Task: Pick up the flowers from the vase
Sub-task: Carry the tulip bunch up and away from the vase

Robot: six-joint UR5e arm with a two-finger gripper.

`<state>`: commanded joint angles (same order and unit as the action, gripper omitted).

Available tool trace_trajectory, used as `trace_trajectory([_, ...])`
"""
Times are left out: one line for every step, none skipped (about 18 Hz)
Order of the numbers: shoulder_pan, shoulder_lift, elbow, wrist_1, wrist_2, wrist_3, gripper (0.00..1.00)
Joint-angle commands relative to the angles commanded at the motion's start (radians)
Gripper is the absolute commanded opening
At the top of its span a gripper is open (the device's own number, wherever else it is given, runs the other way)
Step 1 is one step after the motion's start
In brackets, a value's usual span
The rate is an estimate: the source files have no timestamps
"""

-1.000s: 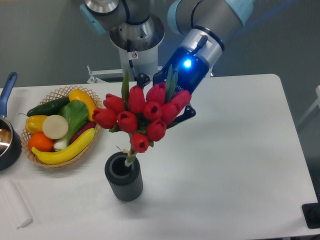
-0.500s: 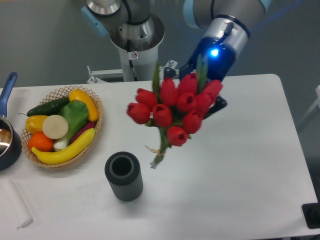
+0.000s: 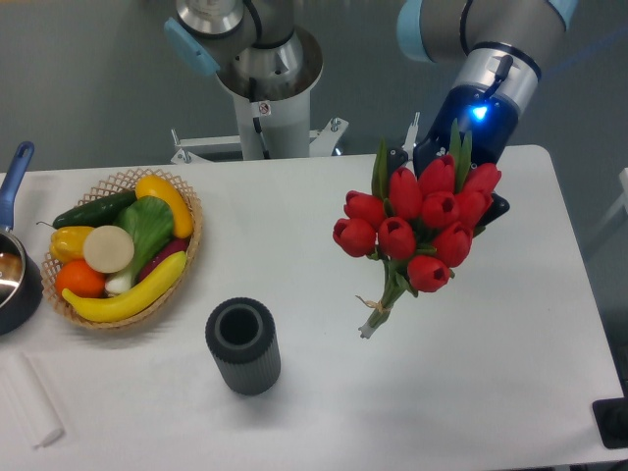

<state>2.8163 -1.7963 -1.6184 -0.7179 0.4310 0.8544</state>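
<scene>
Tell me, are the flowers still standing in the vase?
No, the flowers hang in the air at the gripper, off to the right of the empty vase.

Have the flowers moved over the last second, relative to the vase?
Yes. The flowers, held at the gripper, were carried toward the image right; the vase stayed put.

Silver-grey tubular robot arm (image 3: 496,25) with pale blue plastic joint caps, round metal base column (image 3: 267,93) carrying a small white label with a red mark, dark blue glossy wrist housing (image 3: 471,132) with a lit blue lamp, black two-finger gripper (image 3: 446,186) mostly hidden
</scene>
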Motion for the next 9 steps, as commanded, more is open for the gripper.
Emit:
trace_trajectory([0.002,-0.002,0.002,0.000,0.000,0.002,0.32])
trace_trajectory([0.002,-0.002,0.002,0.000,0.000,0.005,0.32])
trace_trajectory([0.002,-0.003,0.002,0.000,0.000,0.009,0.32])
trace_trajectory([0.000,-0.006,0.002,0.000,0.002,0.012,0.32])
trace_trajectory([0.000,-0.011,0.002,0.000,0.002,0.014,0.32])
trace_trajectory([0.000,-0.011,0.002,0.000,0.002,0.014,0.32])
trace_trajectory([-0.001,-0.011,0.000,0.000,0.002,0.012,0.32])
trace_trajectory([-0.003,-0.011,-0.002,0.000,0.002,0.012,0.32])
trace_trajectory([-0.005,-0.009,0.000,0.000,0.003,0.012,0.32])
